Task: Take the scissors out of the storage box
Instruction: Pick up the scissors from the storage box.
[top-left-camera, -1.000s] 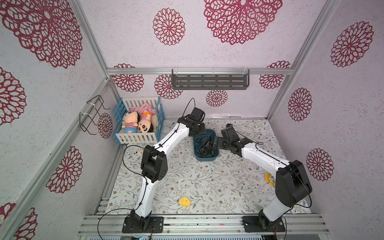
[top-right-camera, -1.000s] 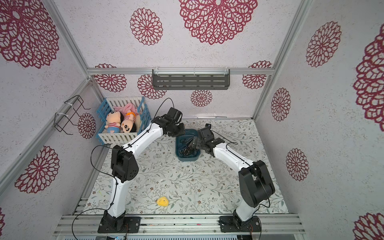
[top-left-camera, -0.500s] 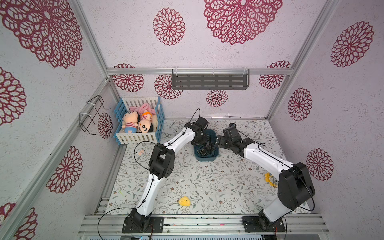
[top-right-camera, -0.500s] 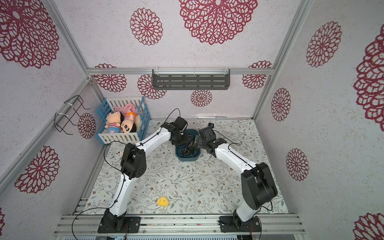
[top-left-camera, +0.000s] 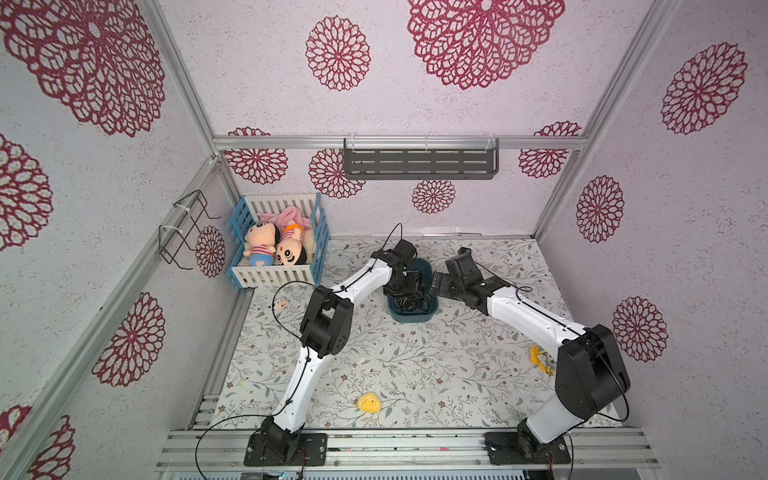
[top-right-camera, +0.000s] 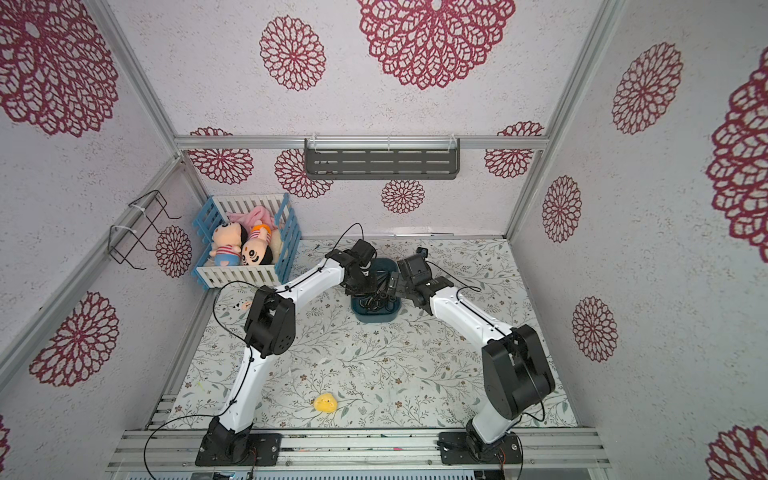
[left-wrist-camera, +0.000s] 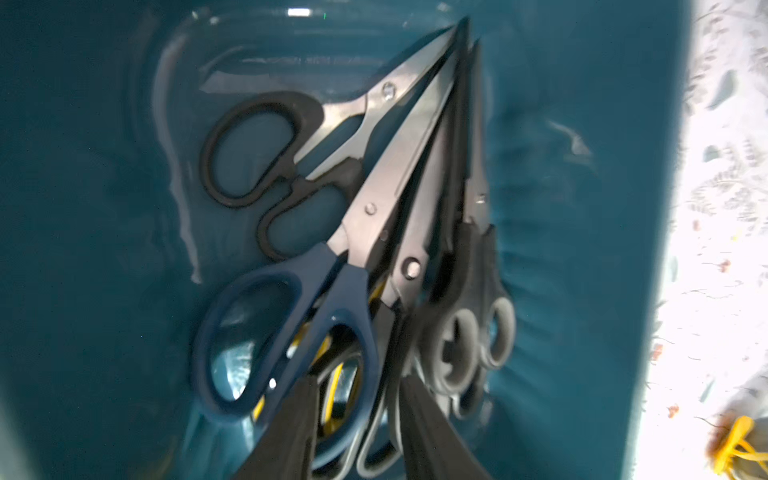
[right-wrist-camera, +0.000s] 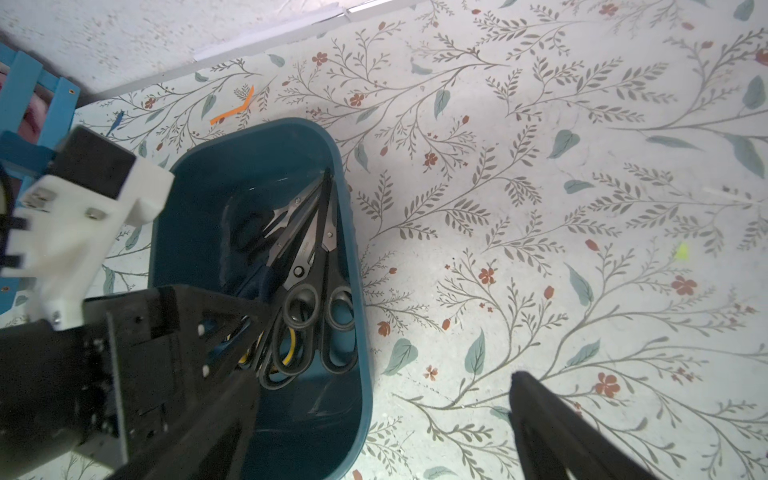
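Floral tabletop (top-left-camera: 415, 365), storage box (right-wrist-camera: 311, 424) mid-table, scissors (left-wrist-camera: 399, 199) piled inside it, blades fanning away ahead of the left gripper (left-wrist-camera: 357, 432). Its fingers are part-way apart, straddling the dark blue pair (left-wrist-camera: 345, 299) at the handle loop, not visibly clamped. Right gripper (right-wrist-camera: 382, 449) is spread wide, empty, at the box's side. Step looks like a first grasp. Next: pinch one handle only, lift straight, don't drag the neighbours.
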